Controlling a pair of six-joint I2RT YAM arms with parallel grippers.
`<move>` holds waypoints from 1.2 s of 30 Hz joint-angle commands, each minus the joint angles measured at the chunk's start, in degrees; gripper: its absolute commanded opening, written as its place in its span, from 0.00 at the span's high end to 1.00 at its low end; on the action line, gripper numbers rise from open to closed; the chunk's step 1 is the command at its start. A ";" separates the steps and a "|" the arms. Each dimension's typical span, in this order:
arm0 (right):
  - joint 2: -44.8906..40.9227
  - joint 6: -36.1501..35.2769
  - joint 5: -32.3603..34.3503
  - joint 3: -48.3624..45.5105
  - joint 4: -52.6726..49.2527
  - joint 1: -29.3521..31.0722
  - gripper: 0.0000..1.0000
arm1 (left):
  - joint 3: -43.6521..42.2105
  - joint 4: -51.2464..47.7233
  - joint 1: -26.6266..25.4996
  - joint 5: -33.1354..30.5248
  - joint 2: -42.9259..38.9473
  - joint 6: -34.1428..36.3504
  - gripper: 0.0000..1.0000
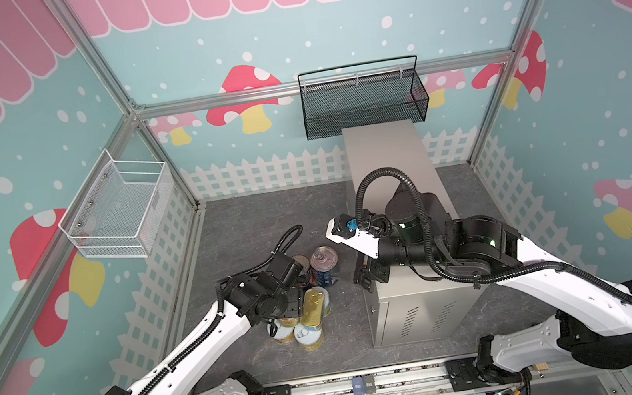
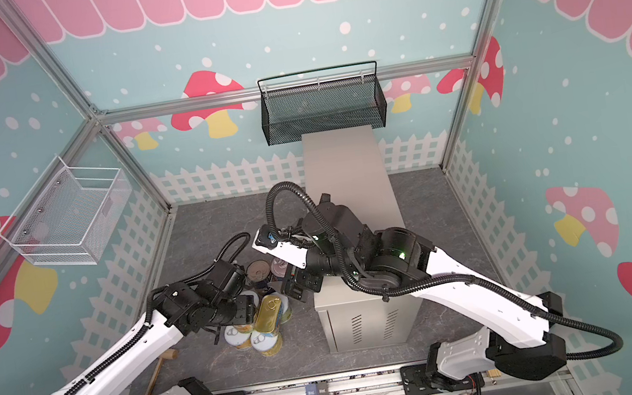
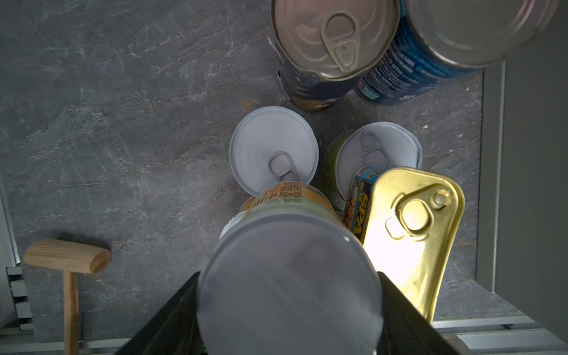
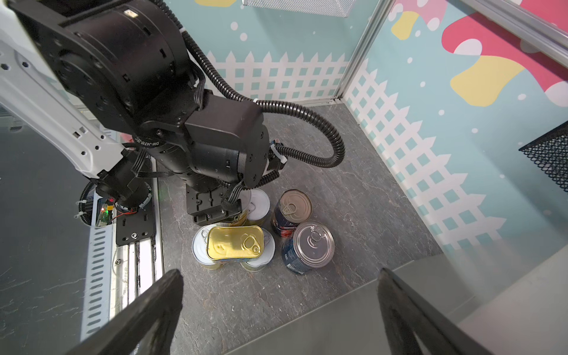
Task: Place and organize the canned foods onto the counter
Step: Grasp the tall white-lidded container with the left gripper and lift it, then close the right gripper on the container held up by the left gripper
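Nearest, a flat gold tin (image 4: 235,242) lies across two yellow-labelled cans (image 4: 201,249) standing on the grey table (image 1: 251,224). Just behind them, the left pincer (image 3: 289,276) is clamped about three-quarters wide around another yellow can (image 3: 285,239), whose pale end faces the wrist camera. Two blue cans (image 4: 309,246) stand upright beyond, side by side. The right pincer (image 4: 276,307) hangs spread wide, holding nothing, at the left edge of the tall beige cabinet (image 1: 389,163), just beside the cans.
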 commanded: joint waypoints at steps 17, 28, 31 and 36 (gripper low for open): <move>-0.74 -5.36 -6.14 -6.53 9.84 2.92 0.00 | 20.77 -8.88 0.45 -0.38 -1.77 7.24 1.00; 1.86 -5.01 -4.99 -11.21 20.43 4.93 0.01 | 36.49 -14.88 2.65 4.03 -0.95 12.09 1.00; 2.61 -4.25 -4.39 -12.21 23.98 4.95 0.01 | 40.36 -15.65 2.99 5.86 -1.16 13.33 1.00; 5.55 -2.21 -3.95 -11.92 28.18 4.96 0.01 | 45.14 -16.45 3.31 7.59 -1.61 14.96 1.00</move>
